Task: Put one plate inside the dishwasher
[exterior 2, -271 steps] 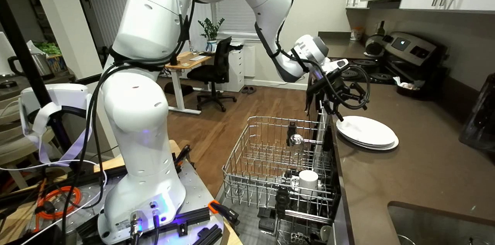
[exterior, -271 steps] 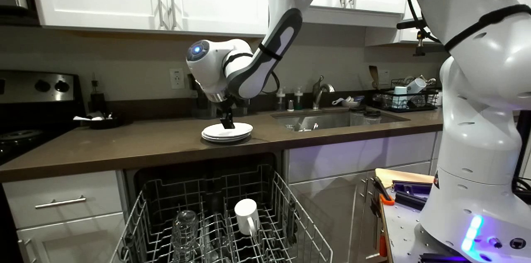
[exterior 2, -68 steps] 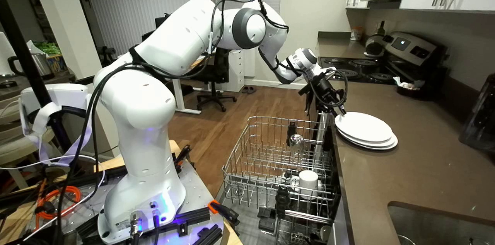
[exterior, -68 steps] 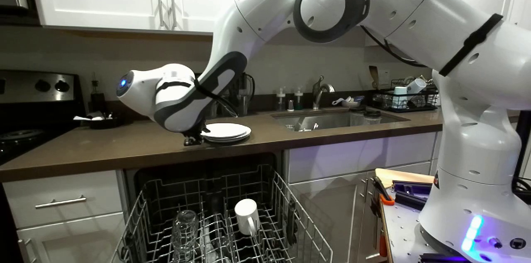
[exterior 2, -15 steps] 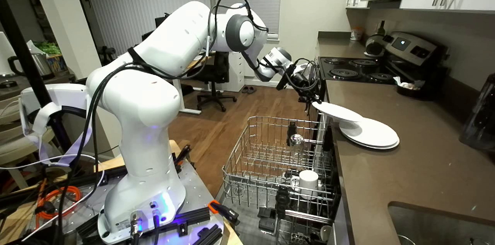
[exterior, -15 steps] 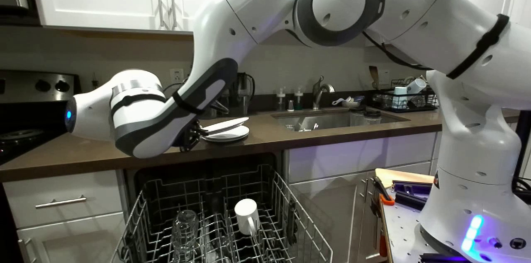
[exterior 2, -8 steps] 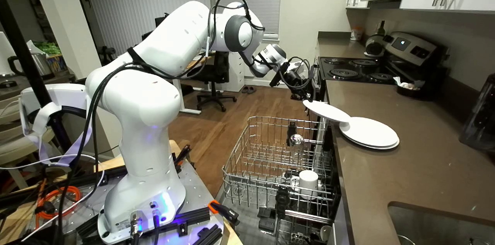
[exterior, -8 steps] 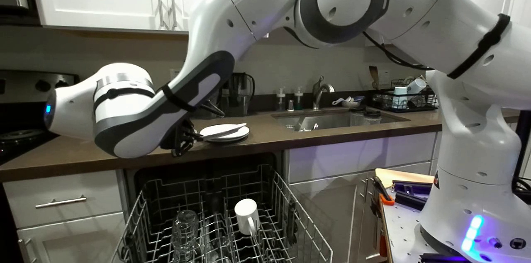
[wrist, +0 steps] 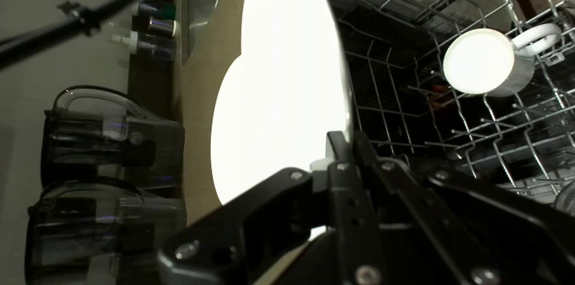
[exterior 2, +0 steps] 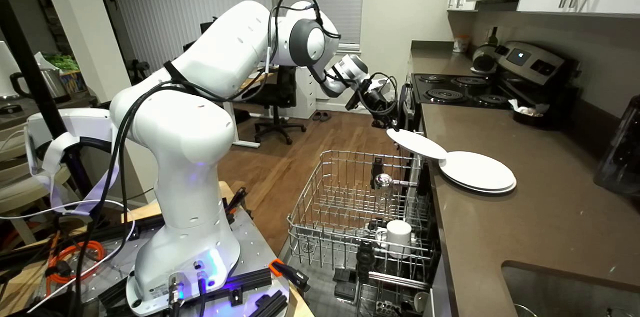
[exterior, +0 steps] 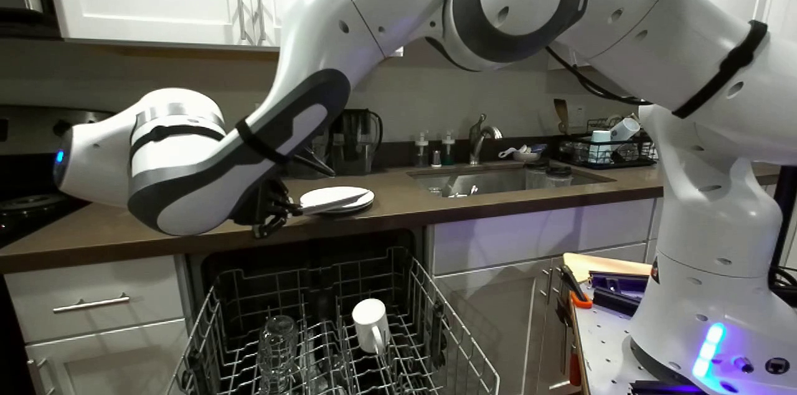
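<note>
My gripper is shut on the rim of a white plate, one finger on each side of it. In an exterior view this held plate hangs tilted beside a stack of similar plates, at the counter's front edge. Its far rim comes close to the stack; whether they touch I cannot tell. Seen nearly edge-on in an exterior view, the plate extends from my gripper across the front of the stack. Below is the dishwasher, its wire rack pulled out.
In the rack stand a white cup and a clear glass. Dark pitchers stand at the back of the counter. The sink lies past the stack, and the stove at the opposite end.
Earlier my gripper was above the stack, then at its rim. Over the last second it has drawn the held plate off the stack over the counter's front edge, and the plate's far end has dropped.
</note>
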